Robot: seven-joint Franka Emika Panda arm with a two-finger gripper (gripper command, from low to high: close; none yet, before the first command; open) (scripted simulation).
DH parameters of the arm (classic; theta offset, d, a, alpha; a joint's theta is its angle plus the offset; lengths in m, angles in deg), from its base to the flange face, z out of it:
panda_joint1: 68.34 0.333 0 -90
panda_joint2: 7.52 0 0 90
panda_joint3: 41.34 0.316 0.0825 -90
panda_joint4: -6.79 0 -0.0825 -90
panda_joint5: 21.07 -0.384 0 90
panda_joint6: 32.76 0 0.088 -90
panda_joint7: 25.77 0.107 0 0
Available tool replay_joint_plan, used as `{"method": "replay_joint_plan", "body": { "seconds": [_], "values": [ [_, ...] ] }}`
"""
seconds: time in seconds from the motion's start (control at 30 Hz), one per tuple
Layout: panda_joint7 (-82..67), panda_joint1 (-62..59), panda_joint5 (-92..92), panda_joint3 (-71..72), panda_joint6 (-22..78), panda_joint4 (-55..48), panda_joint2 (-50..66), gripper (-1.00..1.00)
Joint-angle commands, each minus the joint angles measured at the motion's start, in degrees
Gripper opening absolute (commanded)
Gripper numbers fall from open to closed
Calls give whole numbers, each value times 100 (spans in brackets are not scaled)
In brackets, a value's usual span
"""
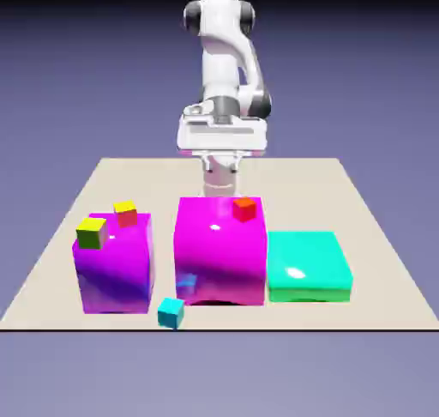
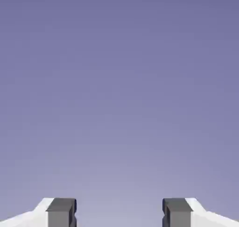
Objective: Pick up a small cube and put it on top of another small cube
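Note:
The small cube (image 1: 171, 312), tiny and cyan-blue, lies on the table near the front edge, just before the gap between the purple block and the magenta block. My gripper (image 2: 119, 214) is open: in the hand view its grey fingertips (image 2: 60, 213) stand wide apart with only the plain backdrop between them. In the exterior view the white hand (image 1: 220, 137) hangs high behind the magenta block, far from the cyan cube. A small red cube (image 1: 244, 208) sits on the magenta block.
A big purple block (image 1: 113, 269) on the exterior view's left carries a yellow-green cube (image 1: 91, 232) and a red cube with a yellow top (image 1: 126, 213). The large magenta block (image 1: 219, 256) stands in the middle. A flat turquoise block (image 1: 309, 268) lies on the right.

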Motion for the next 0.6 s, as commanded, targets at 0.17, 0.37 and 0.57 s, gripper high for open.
{"method": "replay_joint_plan", "body": {
  "seconds": [0.17, 0.37, 0.57],
  "values": [
    [-72, 35, -254, -344, 1315, -1211, 1246, 0],
    [-144, 70, -508, -688, 2630, -2422, 2492, 0],
    [-216, 104, -762, -1033, 3945, -3633, 3738, 0]
  ]
}}
